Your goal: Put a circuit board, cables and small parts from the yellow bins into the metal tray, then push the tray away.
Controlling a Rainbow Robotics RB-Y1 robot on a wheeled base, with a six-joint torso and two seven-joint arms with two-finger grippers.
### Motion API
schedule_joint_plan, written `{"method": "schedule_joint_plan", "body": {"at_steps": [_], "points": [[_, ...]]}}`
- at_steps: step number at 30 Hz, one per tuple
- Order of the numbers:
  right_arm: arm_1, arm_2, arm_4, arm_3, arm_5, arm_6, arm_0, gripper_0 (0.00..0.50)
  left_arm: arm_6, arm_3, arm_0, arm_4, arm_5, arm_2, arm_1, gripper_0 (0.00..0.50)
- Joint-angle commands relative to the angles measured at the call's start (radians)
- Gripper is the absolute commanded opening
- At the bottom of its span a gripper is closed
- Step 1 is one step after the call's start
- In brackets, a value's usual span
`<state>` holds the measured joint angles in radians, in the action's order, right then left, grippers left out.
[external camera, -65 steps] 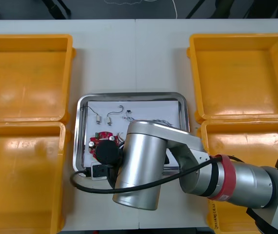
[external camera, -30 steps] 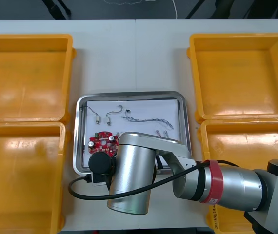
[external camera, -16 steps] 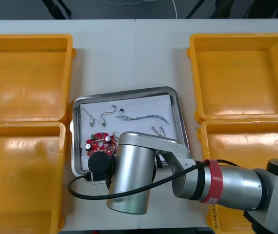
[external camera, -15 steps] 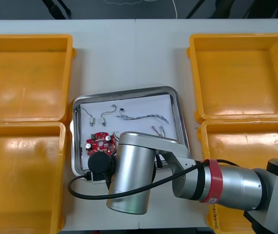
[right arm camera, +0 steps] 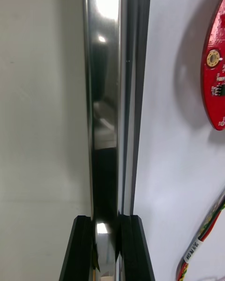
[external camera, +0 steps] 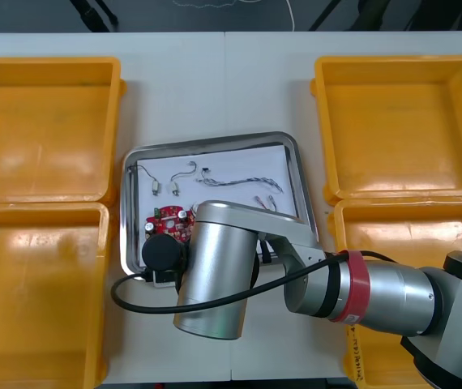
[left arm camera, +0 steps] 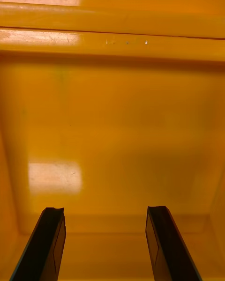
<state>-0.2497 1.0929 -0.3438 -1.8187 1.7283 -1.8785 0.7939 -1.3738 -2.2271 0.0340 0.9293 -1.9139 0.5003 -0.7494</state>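
Tabletop [external camera: 215, 89] tray [external camera: 215, 142] holds board [external camera: 168, 223], cables [external camera: 239, 181], parts [external camera: 156, 187]; right jaws pinch rim [right arm camera: 104, 98], left jaws wide.

Bright yellow plastic bins [external camera: 44, 65], a pale grey counter [external camera: 223, 89] and a shiny silver rectangular metal tray [external camera: 207, 143] lined in white. The round circuit board [external camera: 166, 220] is red, one twisted cable [external camera: 243, 181] blue and white, a second cable [right arm camera: 206, 227] red and yellow. The right hand's [right arm camera: 107, 220] fingers [right arm camera: 79, 248] are black, its metal arm [external camera: 215, 284] silver with a red band.
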Motion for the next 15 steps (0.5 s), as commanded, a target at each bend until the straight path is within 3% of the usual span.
{"method": "schedule_joint_plan", "body": {"at_steps": [1,15], "points": [[0.027,-0.058,0.008,-0.008,0.013,-0.017,0.058,0.000,0.001,-0.031,0.024,0.008,-0.006,0.020,-0.042,0.500],[0.064,-0.114,0.008,0.095,0.005,-0.039,0.153,0.000,0.001,-0.031,0.024,0.008,-0.006,0.020,-0.042,0.500]]}}
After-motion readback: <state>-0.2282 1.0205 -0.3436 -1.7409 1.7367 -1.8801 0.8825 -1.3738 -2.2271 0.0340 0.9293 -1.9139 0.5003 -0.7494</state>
